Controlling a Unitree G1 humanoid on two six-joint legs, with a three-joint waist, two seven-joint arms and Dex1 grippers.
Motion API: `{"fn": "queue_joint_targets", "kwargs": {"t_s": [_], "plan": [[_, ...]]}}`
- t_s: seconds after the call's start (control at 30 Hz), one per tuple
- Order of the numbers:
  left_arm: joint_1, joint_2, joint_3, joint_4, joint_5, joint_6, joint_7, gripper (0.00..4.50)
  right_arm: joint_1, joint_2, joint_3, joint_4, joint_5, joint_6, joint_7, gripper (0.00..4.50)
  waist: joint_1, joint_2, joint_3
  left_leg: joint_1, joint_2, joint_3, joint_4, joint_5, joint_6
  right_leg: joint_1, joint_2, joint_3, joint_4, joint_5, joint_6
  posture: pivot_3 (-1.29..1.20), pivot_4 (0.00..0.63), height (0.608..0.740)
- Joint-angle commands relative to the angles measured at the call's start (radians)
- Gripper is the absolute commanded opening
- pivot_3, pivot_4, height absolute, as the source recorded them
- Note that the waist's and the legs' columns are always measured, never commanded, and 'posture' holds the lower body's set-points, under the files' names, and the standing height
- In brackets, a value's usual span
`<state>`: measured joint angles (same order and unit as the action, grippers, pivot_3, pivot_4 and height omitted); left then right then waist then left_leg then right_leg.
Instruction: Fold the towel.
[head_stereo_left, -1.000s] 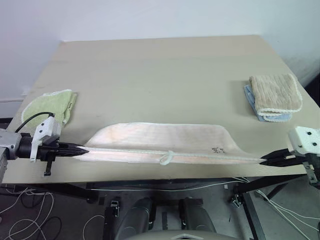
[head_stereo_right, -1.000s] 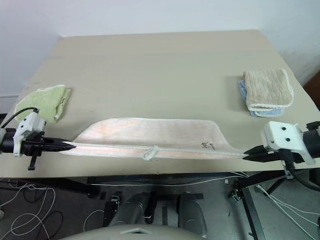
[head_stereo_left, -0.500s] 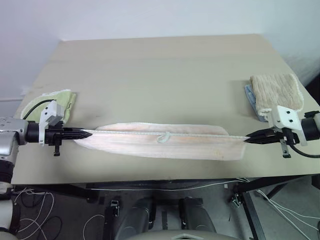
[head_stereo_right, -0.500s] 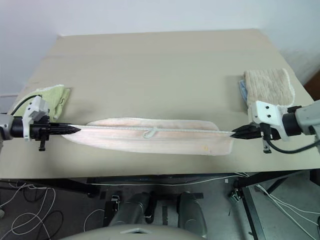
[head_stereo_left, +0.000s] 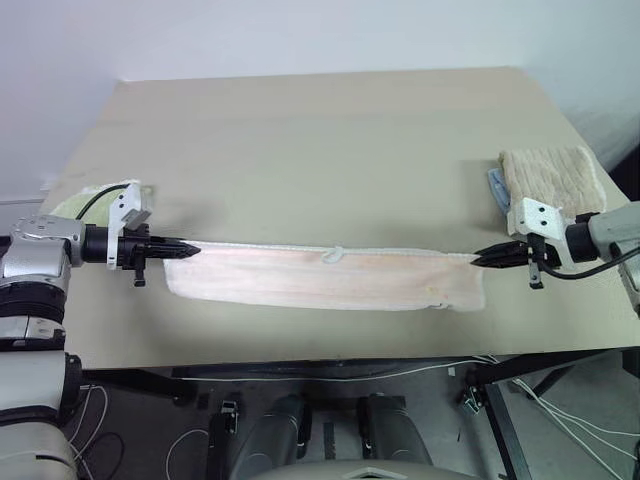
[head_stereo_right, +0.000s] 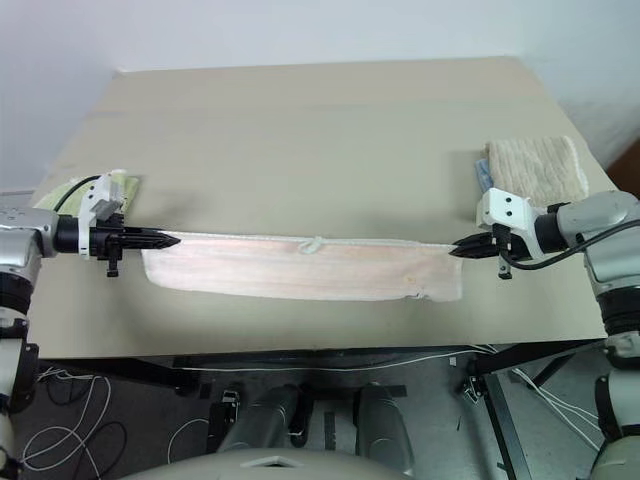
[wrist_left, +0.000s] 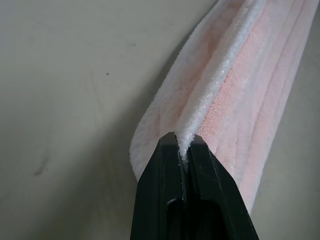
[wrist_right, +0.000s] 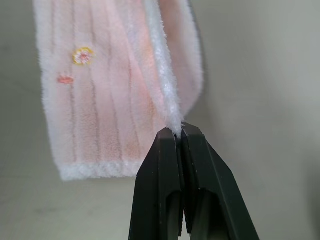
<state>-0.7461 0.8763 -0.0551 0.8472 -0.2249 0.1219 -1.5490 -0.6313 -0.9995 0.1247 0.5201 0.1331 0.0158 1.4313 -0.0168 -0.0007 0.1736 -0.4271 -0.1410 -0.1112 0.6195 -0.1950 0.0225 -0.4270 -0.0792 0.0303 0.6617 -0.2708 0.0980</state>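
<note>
- Towel (head_stereo_left: 325, 278) lies near the worktop's (head_stereo_left: 320, 150) near edge, long axis running left to right, stretched between the two arms.
- Left gripper (head_stereo_left: 190, 250) has its fingers (wrist_left: 165, 200) pinched shut on the whitish stitched edge at the towel's left end; the wrist view shows the hem squeezed between them.
- Right gripper (head_stereo_left: 480, 260) likewise has its fingers (wrist_right: 165, 190) clamped on the hem at the right end.
- The held hem forms the towel's far side, pulled taut and straight; the small loop (head_stereo_left: 332, 254) sits on it about midway. The rest of the cloth lies toward the near side of the fingers, resting on the worktop.
- Both arms look equally placed, one at each end; neither is nearer.
- Room: broad bare worktop on the far side. Near edge is close to the cloth.
- Green towel (head_stereo_left: 100, 195) just beyond the left gripper, beige towel (head_stereo_left: 550, 175) just beyond the right one; both crowd the ends, so sideways travel looks tight.
</note>
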Motion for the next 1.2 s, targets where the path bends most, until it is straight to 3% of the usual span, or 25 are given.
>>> {"fn": "queue_joint_targets", "kwargs": {"t_s": [0.03, 0.1, 0.2, 0.6, 0.73, 0.83, 1.0, 1.2], "plan": [[-0.019, 0.014, 0.016, 0.015, 0.021, -0.005, -0.005, 0.04, -0.031, 0.01, -0.028, 0.012, 0.006, 0.05, -0.009, 0.0, 0.001, 0.0, 0.0, 0.0, 0.0, 0.0, 0.001, 0.0, 0.0, 0.0, 0.0, 0.0, 0.001, 0.0, 0.0, 0.0, 0.15, 0.74], [-0.029, 0.009, 0.014, 0.028, 0.022, 0.035, -0.015, 0.04, -0.016, 0.012, -0.032, -0.025, 0.029, 0.095, 0.014, 0.0, 0.002, 0.0, 0.0, 0.0, 0.0, 0.0, 0.003, 0.0, 0.0, 0.0, 0.0, 0.0, 0.002, 0.0, 0.0, 0.0, 0.15, 0.74], [-0.045, -0.007, 0.029, 0.034, 0.023, 0.052, 0.021, 0.68, 0.002, 0.012, -0.039, -0.055, 0.035, 0.126, 0.013, 0.67, 0.002, 0.0, 0.0, 0.0, 0.0, -0.001, 0.005, 0.0, 0.0, 0.001, 0.0, 0.0, 0.004, 0.0, 0.0, 0.0, 0.15, 0.74], [-0.03, -0.006, 0.075, 0.011, 0.01, 0.048, 0.07, 4.5, 0.032, 0.015, -0.064, -0.126, 0.049, 0.18, -0.016, 4.49, 0.001, 0.0, 0.0, 0.0, 0.0, -0.001, 0.007, 0.0, 0.0, 0.002, 0.0, -0.001, 0.004, 0.0, 0.0, 0.0, 0.15, 0.74], [-0.041, -0.03, 0.147, 0.013, -0.01, -0.025, 0.207, 4.5, 0.03, 0.02, -0.111, -0.137, 0.068, 0.273, -0.1, 4.49, 0.003, 0.0, 0.0, 0.0, 0.0, -0.001, 0.008, 0.0, 0.0, 0.002, 0.0, -0.001, 0.004, 0.0, 0.0, 0.0, 0.15, 0.74], [-0.029, -0.041, 0.196, -0.038, -0.045, -0.023, 0.243, 4.5, 0.021, 0.009, -0.164, -0.171, 0.133, 0.486, -0.139, 4.49, 0.005, 0.0, 0.0, 0.0, 0.0, -0.002, 0.008, -0.001, -0.001, 0.002, 0.0, -0.001, 0.004, 0.0, 0.0, 0.0, 0.15, 0.74], [0.053, -0.044, 0.211, -0.245, -0.091, 0.135, 0.27, 4.5, 0.097, -0.025, -0.26, -0.258, 0.244, 0.798, -0.181, 4.49, 0.006, 0.0, 0.0, -0.001, 0.0, -0.002, 0.007, -0.001, 0.0, 0.002, 0.0, -0.001, 0.004, 0.0, 0.0, 0.0, 0.15, 0.74], [0.191, -0.11, 0.265, -0.655, -0.267, 0.344, 0.341, 4.5, 0.155, -0.007, -0.458, -0.308, 0.436, 1.195, -0.279, 4.49, 0.005, 0.0, 0.0, -0.001, 0.0, -0.002, 0.008, -0.001, 0.0, 0.002, -0.001, 0.0, 0.004, 0.0, 0.0, 0.0, 0.15, 0.74]]}}
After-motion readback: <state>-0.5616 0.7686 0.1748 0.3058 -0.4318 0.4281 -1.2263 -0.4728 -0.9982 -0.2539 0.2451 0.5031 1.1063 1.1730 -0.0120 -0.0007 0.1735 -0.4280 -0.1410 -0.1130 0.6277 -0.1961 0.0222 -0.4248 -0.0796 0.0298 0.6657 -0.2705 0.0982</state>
